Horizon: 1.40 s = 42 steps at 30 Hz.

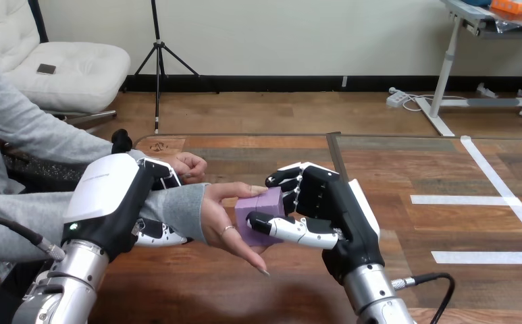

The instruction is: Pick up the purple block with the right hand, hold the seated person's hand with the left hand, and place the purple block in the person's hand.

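Note:
The purple block is a small cube held at the middle of the head view. My right hand is shut on it, thumb across its front and fingers over its far side. The block rests against the palm of the person's hand, which is open and turned toward it. My left hand is curled round the person's wrist in its grey sleeve, fingers over the top and thumb below. The person's other hand lies loosely closed on the table behind my left hand.
The wooden table stretches to the right with white tape lines marked on it. The person's grey-sleeved arms come in from the left edge.

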### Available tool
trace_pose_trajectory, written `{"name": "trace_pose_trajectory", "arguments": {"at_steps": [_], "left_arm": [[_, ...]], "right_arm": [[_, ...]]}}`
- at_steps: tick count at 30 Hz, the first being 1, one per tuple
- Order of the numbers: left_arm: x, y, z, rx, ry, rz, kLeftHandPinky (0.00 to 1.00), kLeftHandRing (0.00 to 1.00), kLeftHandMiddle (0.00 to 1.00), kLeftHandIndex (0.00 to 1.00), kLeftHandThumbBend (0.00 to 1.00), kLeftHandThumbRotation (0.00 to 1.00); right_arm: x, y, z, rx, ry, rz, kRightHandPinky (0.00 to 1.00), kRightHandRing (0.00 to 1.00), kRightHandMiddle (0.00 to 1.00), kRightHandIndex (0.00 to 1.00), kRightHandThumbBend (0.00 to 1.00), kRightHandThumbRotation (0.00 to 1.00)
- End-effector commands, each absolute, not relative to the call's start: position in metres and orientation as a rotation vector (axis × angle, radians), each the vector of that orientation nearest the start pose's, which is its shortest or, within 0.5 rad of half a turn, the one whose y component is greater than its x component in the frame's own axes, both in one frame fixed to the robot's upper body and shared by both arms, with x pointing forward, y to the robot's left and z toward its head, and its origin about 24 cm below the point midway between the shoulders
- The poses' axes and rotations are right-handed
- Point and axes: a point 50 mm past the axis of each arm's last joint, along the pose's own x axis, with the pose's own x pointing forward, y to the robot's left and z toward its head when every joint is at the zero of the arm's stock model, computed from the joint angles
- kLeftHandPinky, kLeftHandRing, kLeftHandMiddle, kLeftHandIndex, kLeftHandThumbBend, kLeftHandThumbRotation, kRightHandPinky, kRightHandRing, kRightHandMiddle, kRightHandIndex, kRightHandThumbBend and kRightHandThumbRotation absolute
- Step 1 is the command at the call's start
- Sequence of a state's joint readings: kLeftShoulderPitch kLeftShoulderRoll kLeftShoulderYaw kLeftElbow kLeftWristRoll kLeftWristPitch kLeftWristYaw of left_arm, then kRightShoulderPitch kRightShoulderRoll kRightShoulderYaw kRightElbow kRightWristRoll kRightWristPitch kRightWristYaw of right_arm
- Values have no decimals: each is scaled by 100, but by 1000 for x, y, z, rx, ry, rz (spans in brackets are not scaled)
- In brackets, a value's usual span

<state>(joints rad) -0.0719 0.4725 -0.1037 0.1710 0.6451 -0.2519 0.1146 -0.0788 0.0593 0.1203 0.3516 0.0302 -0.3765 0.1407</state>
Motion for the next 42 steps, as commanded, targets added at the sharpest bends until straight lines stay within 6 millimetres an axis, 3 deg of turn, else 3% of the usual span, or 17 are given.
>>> {"name": "trace_pose_trajectory", "arguments": {"at_steps": [1,6,13,28,42], "left_arm": [[285,170,113,1072,-523,-115,28,36,43,45,74,3],[282,171,114,1099,-512,-119,35,44,50,52,75,11],[279,171,116,1100,-495,-134,41,53,60,60,76,22],[272,173,117,1080,-479,-150,45,58,65,65,76,28],[262,174,116,1044,-440,-171,54,66,70,69,73,30]], "right_arm": [[262,-68,47,140,-201,388,38,44,48,50,89,0],[261,-70,48,136,-179,400,41,48,53,55,92,3],[261,-72,49,115,-167,405,47,55,60,62,94,20],[261,-76,50,25,-164,411,57,65,68,71,91,54],[262,-83,50,36,-161,410,62,70,72,74,94,70]]}}
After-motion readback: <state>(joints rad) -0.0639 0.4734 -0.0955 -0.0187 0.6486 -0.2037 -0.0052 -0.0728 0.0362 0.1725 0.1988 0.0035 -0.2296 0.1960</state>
